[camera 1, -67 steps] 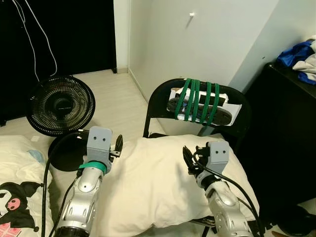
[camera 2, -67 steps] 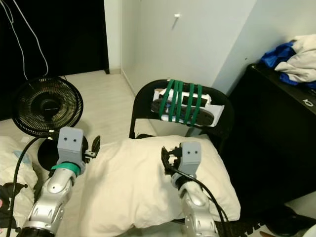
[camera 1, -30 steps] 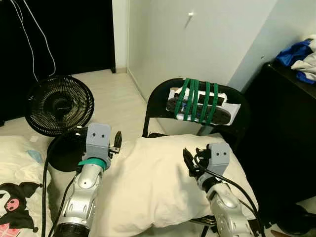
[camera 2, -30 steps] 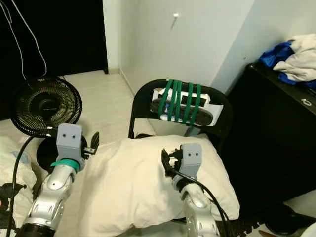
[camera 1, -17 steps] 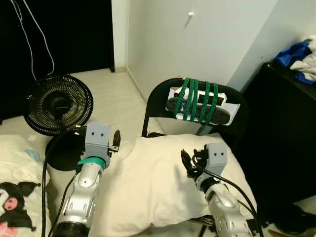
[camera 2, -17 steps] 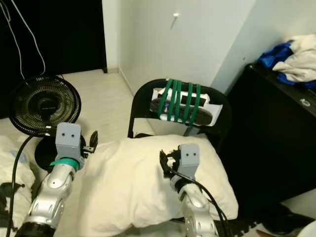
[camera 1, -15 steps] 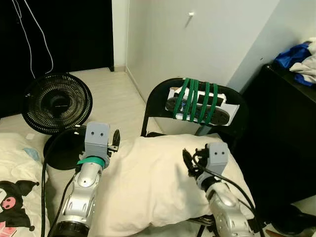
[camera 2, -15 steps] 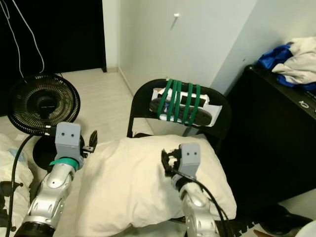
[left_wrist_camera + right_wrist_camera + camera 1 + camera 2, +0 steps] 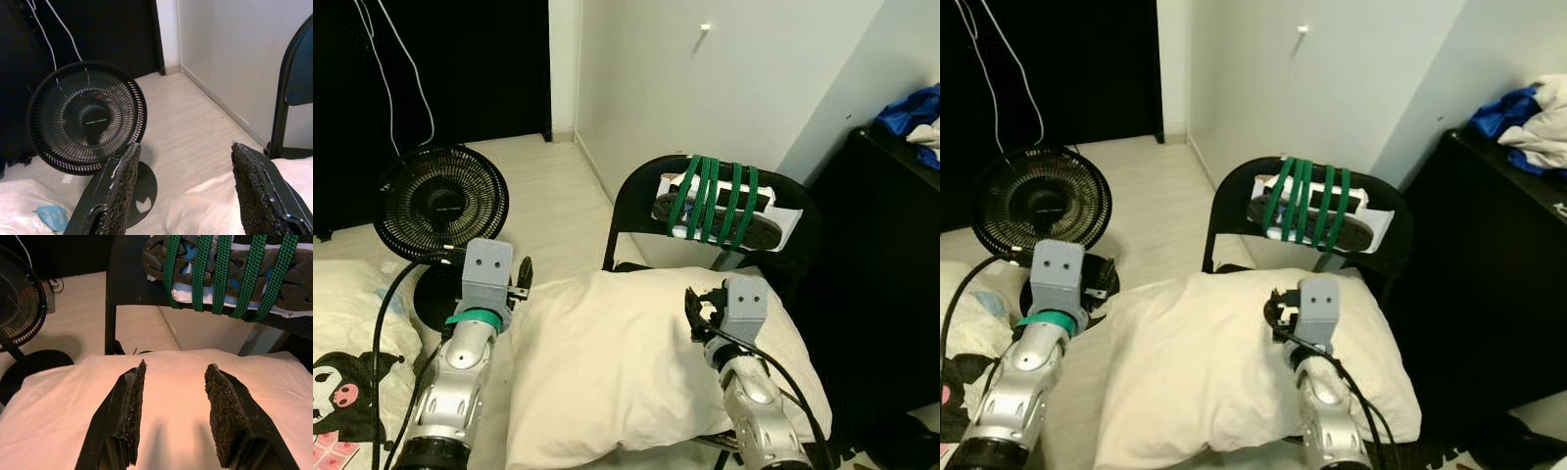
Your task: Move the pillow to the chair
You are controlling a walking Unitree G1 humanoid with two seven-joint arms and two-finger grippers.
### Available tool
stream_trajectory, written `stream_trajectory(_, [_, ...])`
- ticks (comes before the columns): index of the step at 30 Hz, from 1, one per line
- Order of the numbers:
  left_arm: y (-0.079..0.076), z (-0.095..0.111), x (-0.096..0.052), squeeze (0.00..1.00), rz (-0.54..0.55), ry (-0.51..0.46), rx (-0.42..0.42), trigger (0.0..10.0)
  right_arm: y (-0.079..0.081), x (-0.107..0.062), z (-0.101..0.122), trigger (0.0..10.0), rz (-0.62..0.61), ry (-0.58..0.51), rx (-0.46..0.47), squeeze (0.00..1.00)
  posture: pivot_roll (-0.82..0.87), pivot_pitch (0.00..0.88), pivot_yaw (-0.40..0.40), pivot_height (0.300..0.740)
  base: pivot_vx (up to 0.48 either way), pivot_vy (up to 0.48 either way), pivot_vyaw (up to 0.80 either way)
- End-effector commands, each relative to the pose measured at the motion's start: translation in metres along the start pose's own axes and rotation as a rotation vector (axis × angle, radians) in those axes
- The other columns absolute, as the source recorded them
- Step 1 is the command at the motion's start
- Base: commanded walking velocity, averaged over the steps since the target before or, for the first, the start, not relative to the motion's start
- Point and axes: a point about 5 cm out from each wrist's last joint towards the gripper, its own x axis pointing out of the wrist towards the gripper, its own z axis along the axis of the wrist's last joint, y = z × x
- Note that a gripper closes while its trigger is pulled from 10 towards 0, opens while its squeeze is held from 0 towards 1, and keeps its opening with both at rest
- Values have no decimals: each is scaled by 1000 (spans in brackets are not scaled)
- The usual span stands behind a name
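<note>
While the cream pillow (image 9: 636,367) overhangs the black chair (image 9: 705,186) toward 8 o'clock | I see left gripper (image 9: 188,188) and right gripper (image 9: 173,418) spread wide, empty | slide-off risk.

The pillow (image 9: 626,362) was cream, the chair (image 9: 636,201) black with green straps (image 9: 715,201), the fan (image 9: 440,204) black.

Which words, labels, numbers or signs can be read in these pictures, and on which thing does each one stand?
No text can be read.
Fan: a small label on the centre hub, too small and blurred to read.
Cartoon pillowcase: a printed cartoon figure, with no letters that I can make out.
Pillow and chair: no writing visible.
</note>
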Motion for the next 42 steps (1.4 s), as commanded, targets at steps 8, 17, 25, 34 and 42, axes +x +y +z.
stream_trajectory(8, [-13,-13,-11,0,-10,46,-27,10000,-10,-8,-7,10000,-39,-13,-59,0,121,15,-54,740,0,0,0])
stream_trajectory(17, [-26,-10,-1,0,-87,43,-16,10000,-32,-21,-16,10000,-190,1,-45,0,89,3,-9,740,0,0,0])
stream_trajectory(25, [-33,-7,-2,0,-122,32,-33,10000,-30,-26,-22,10000,-196,22,-50,0,74,7,21,740,0,-120,0])
stream_trajectory(34, [-33,-13,-6,0,-106,63,-78,10000,-26,-25,-24,10000,-181,43,-52,0,71,14,16,740,0,-320,0])
stream_trajectory(42, [-25,-17,-7,0,-76,75,-82,10000,-22,-22,-25,10000,-126,73,-19,0,70,29,-3,740,0,0,0])
